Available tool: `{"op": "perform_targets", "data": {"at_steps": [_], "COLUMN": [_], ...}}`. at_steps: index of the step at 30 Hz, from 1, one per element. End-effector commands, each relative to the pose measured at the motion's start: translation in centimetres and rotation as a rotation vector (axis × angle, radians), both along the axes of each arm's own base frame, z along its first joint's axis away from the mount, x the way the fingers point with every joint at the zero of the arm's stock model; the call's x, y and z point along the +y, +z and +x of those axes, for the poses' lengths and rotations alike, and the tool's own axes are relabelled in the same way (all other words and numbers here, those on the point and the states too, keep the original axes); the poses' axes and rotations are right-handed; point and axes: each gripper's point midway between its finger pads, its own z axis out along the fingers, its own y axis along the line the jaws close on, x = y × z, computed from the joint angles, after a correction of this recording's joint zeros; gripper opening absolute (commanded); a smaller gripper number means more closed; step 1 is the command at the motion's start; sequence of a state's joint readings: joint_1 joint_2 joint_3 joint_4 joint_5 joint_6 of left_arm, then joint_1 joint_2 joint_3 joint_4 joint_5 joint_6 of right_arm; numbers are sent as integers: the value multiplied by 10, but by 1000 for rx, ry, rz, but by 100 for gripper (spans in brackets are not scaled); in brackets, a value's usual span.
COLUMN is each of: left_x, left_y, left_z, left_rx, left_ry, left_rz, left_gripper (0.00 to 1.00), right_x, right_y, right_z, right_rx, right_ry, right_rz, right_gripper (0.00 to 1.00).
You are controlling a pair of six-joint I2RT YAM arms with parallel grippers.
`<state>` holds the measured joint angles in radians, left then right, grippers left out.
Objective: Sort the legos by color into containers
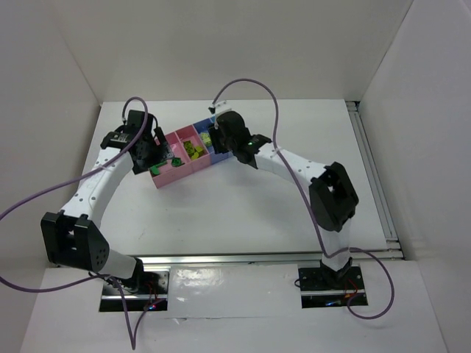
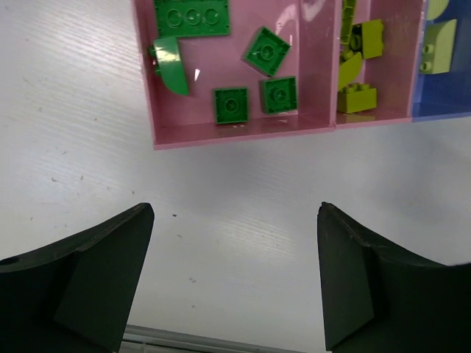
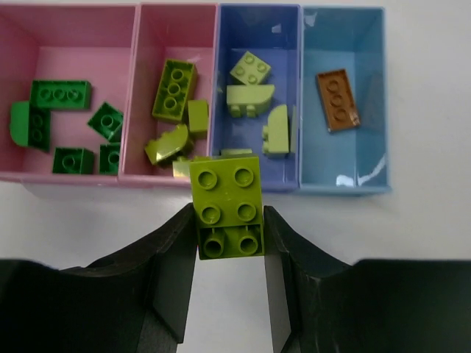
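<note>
Yellow-green brick (image 3: 224,195) is clamped in the right tool (image 3: 227,228) at the near wall of the bin row (image 3: 346,190). The divider between second pink bin (image 3: 193,33) and blue bin (image 3: 283,44) is at 12 o'clock.

Risk: both bins hold loose yellow-green legos (image 3: 174,90), so a release here could clip the wall, land in either bin, or bounce onto the surface (image 2: 235,184).

The plastic is hard and glossy, with a studded top. The flat sides are gripped low, so it may pivot.

Left tool (image 2: 235,279) has its fingers apart and is empty.
</note>
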<state>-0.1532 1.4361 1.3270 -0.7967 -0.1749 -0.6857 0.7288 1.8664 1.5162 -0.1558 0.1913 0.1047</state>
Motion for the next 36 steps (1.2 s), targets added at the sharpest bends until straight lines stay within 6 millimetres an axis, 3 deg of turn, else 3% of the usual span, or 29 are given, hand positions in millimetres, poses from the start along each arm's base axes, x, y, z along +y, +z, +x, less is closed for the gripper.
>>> {"op": "perform_targets", "data": {"at_steps": [1,2,3,5,7,8,9,10,11,12,13,15,16,17,19,21,22,23,24,25,26,27,28,29,30,31,33,35,36], "left_x": [20,25,29,33,38,36,40,44,47,51,54,57,57,58,57,55,55,53,51,51,50,50,48,48,48,48,46,44,44], "left_y": [15,18,21,30,30,30,34,38,36,36,39,38,41,41,37,38,36,36,35,37,37,34,34,31,32,27,22,20,17], "left_z": [-5,-8,-10,-15,-17,-18,-17,-16,-19,-19,-20,-23,-24,-24,-25,-23,-22,-22,-22,-20,-21,-20,-20,-22,-20,-22,-22,-24,-25], "left_rx": [-21,-25,-26,-57,-76,-72,-90,-99,-87,-86,-96,-95,-104,-103,-92,-100,-91,-89,-88,-97,-96,-96,-95,-85,-94,-81,-74,-76,-67], "left_ry": [115,142,154,175,188,166,158,169,165,170,181,189,189,192,177,171,171,157,151,151,138,138,133,125,125,125,118,112,112], "left_rz": [35,26,26,14,11,13,24,23,43,49,48,42,41,33,29,20,21,18,9,8,6,6,-1,5,5,6,-3,-12,-12], "left_gripper": [93,93,93,93,93,93,93,93,93,93,93,93,93,93,93,93,93,93,93,93,93,93,93,93,92,92,92,92,92], "right_x": [36,44,49,62,74,80,84,88,94,99,99,97,92,85,71,44,22,3,-15,-50,-74,-99,-137,-160,-182,-208,-235,-258,-263], "right_y": [-8,-9,-24,-11,-28,-14,-20,-39,-21,-23,-23,-5,13,10,25,38,41,58,39,31,42,19,6,14,-13,-21,-22,-44,-40], "right_z": [18,20,25,38,43,51,51,55,62,58,58,57,55,53,52,45,49,45,39,40,34,25,20,12,-4,-14,-35,-63,-69], "right_rx": [2,-5,9,-24,-13,-41,-16,6,-18,-23,-23,-66,-87,-84,-109,-113,-122,-129,-81,-51,-43,12,80,89,148,165,165,222,222], "right_ry": [17,19,19,14,24,14,29,33,33,56,56,26,14,-5,-73,-150,-229,-269,-333,-430,-491,-555,-676,-724,-777,-837,-892,-931,-932], "right_rz": [10,9,-4,38,28,47,34,3,26,0,0,12,25,23,40,57,49,66,60,26,52,20,32,58,25,-13,-35,-104,-80], "right_gripper": [26,26,26,26,27,30,47,56,61,65,76,86,88,88,88,88,88,92,100,100,100,100,100,100,100,100,100,100,100]}}
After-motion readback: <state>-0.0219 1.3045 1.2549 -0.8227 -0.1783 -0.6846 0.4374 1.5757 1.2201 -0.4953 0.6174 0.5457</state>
